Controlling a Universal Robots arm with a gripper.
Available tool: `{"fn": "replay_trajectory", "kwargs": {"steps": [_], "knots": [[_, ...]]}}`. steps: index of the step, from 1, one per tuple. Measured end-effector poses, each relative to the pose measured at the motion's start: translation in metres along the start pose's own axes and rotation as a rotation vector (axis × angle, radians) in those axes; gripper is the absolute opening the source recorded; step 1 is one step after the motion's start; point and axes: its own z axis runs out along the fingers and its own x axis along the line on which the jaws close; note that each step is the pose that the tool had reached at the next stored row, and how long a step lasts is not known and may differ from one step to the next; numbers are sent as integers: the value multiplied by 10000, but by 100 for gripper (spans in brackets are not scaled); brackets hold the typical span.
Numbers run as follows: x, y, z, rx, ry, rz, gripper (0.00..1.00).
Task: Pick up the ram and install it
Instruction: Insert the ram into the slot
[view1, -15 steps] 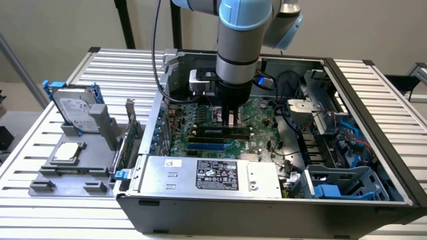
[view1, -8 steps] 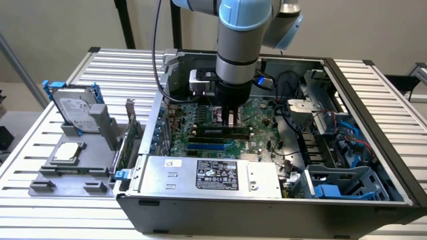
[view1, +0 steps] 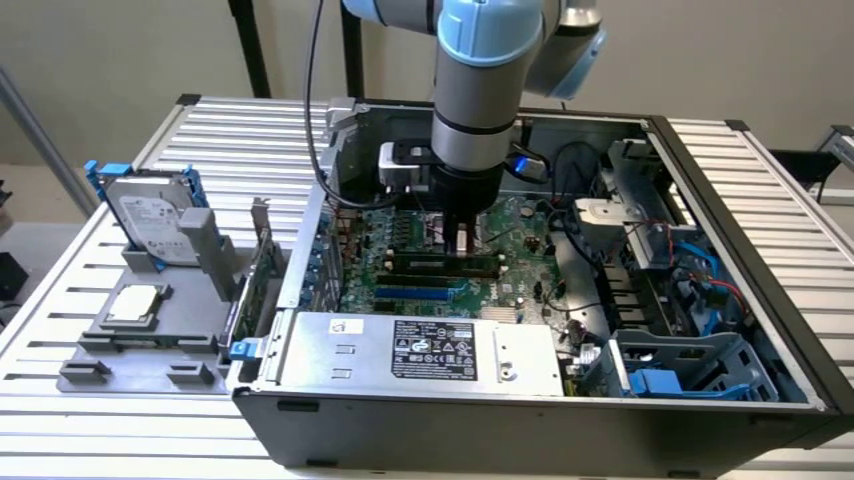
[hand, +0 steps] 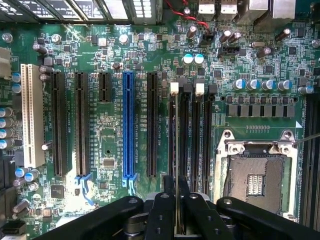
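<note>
Gripper (hand: 177, 220) pinching the ram (hand: 177, 165) edge-on over, seemingly, a memory slot (hand: 185, 135) by the white latches: keep it upright and square, press evenly

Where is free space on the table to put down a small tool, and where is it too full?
Free: the slatted table in front of the grey holder, and the strip right of the computer case in the exterior view. Crowded: inside the case, around the motherboard.
</note>
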Motion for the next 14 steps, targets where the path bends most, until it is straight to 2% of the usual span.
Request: {"fn": "replay_trajectory", "kwargs": {"steps": [4,5,12,14], "knots": [[-1,1,-6,1,-3,4,15],[-1,0,-24,1,-4,2,22],[-6,0,-246,-2,-2,1,22],[-6,0,-268,-3,-2,0,20]]}}
